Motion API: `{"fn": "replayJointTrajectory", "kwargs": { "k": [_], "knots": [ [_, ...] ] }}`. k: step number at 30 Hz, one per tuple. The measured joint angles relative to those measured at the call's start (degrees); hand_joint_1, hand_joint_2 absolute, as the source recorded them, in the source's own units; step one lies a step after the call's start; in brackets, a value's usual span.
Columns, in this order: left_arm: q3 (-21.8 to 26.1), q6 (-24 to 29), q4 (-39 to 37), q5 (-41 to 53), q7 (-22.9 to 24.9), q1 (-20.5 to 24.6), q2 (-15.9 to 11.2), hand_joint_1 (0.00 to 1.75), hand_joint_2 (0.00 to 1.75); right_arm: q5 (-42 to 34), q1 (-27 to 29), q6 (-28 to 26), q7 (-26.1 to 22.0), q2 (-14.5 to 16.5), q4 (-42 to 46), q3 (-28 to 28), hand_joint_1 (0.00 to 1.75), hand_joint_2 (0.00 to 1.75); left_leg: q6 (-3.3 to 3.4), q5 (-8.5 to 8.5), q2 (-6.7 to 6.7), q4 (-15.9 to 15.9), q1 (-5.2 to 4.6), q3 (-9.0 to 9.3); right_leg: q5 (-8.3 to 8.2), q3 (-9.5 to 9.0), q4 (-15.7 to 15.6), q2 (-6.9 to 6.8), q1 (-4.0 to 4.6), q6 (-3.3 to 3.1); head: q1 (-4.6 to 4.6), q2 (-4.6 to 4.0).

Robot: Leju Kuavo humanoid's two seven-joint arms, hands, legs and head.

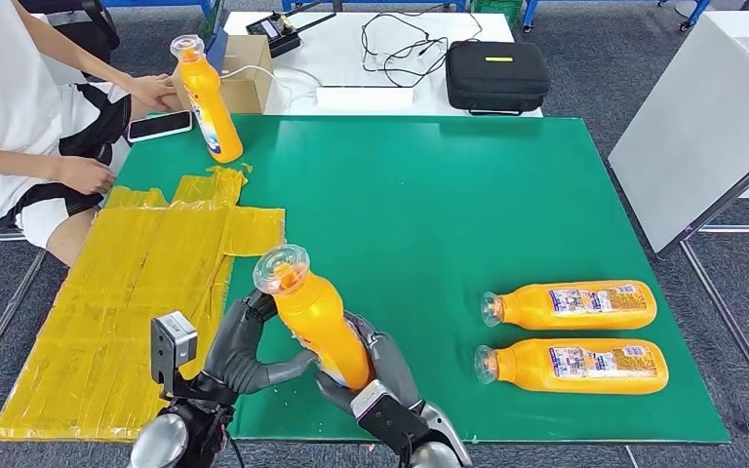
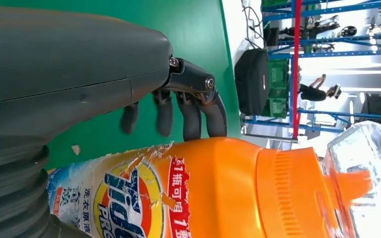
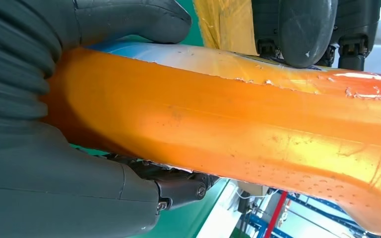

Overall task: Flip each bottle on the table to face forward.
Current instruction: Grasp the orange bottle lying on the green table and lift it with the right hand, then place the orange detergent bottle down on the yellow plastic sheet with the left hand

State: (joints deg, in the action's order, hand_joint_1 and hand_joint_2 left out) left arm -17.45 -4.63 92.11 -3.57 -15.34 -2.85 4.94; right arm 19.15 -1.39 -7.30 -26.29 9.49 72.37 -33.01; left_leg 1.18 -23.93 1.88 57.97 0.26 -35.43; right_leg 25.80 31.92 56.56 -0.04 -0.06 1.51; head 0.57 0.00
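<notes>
Both left hand (image 1: 244,351) and right hand (image 1: 375,375) grip the near detergent bottle (image 1: 317,322); rotate slowly, keeping both holds firm.

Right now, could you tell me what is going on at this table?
The robot's left hand and right hand hold an orange bottle upright over the green table. Two more bottles lie on their sides to the right. A seated person has a hand beside another standing bottle at the far corner.
</notes>
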Motion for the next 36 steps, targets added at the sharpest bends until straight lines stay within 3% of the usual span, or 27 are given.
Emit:
{"fn": "replayJointTrajectory", "kwargs": {
  "k": [13, 17, 36],
  "knots": [
    [0.14, -1.25, 0.03, -1.39, -0.37, -0.09, -0.09, 1.75, 1.75, -0.09, -0.32, 0.06, -0.17, -0.01, -0.78, -0.43, 1.75, 1.75, 0.0, 0.0, 0.0, 0.0, 0.0, 0.0, 0.0, 0.0, 0.0, 0.0, 0.0, 0.0, 0.0, 0.0],
    [0.19, -1.87, 0.35, -1.63, -0.56, -0.29, -0.2, 0.0, 1.75, -0.15, -0.56, 0.13, -0.33, -0.01, -1.16, -0.74, 1.75, 1.75, 0.0, 0.0, 0.0, 0.0, 0.0, 0.0, 0.0, 0.0, 0.0, 0.0, 0.0, 0.0, 0.0, 0.0],
    [-2.6, -6.04, 0.44, -3.55, 0.88, -0.68, -0.6, 0.0, 1.75, 0.02, -0.68, 1.16, -1.13, 0.02, -2.63, -1.52, 1.75, 1.75, 0.0, 0.0, 0.0, 0.0, 0.0, 0.0, 0.0, 0.0, 0.0, 0.0, 0.0, 0.0, 0.01, 0.0]
  ]
}}
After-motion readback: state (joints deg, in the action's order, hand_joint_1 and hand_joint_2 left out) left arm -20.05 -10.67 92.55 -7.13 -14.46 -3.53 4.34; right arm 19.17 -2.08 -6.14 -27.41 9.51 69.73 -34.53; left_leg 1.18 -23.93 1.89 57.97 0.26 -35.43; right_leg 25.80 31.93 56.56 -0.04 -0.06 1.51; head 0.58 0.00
